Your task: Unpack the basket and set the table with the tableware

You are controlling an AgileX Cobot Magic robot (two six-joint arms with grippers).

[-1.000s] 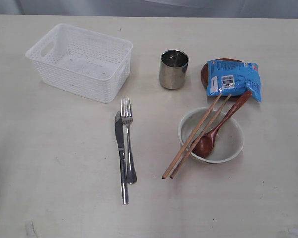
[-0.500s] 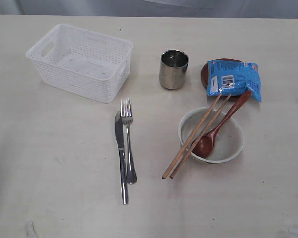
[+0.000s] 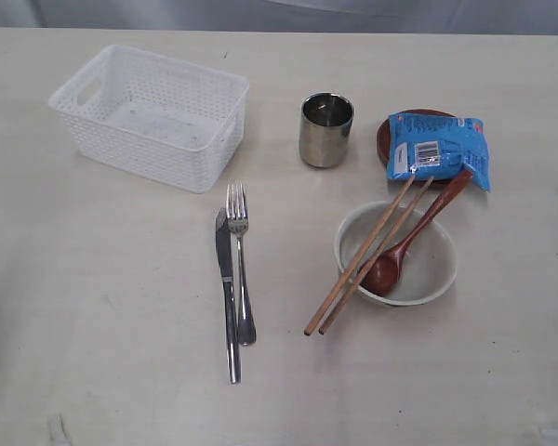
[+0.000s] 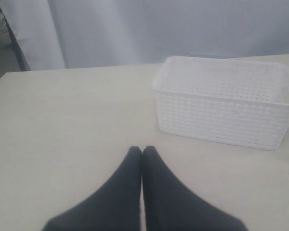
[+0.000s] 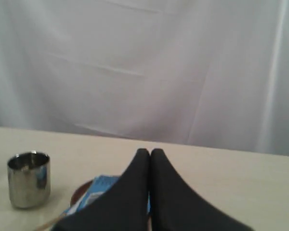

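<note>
**Left pincer** [image 4: 142,150]: closed, its two black fingers [image 4: 120,197] pressed flat together with nothing between them, tips over bare table [image 4: 62,120]. The white basket [image 4: 221,115] stands upright on the table ahead of these tips and off to one side, well apart from them. One long lattice wall is turned toward the pincer.

**Right pincer** [image 5: 150,151]: likewise closed, gripping nothing. Ahead of its tips and to one side stands the steel cup [image 5: 29,179], upright and apart from the pincer. Just past the fingers, and partly hidden by them, the blue packet [image 5: 98,190] lies on the brown plate [image 5: 79,192]. A white curtain [image 5: 135,72] hangs beyond the table's far edge.

**Exterior view**: neither pincer shows here, so the remaining pieces cannot be placed against either one.
- **Basket:** its floor is bare.
- **Cup:** it stands between the basket and the plate, touching neither.
- **Packet:** it covers most of the plate.
- **Knife [image 3: 228,297] and fork [image 3: 241,279]:** they lie flat and side by side near the basket's front corner, the fork on the cup's side. Whether the two touch cannot be told.
- **Bowl [image 3: 437,269]:** cream, it sits on the table near the plate.
- **Chopsticks [image 3: 353,264]:** the pair slants across the bowl's rim, one end out over the table, the other reaching the packet.
- **Spoon [image 3: 386,269]:** wooden, its head rests inside the bowl. Its handle leans over the rim, and the handle's end meets the packet's edge.
</note>
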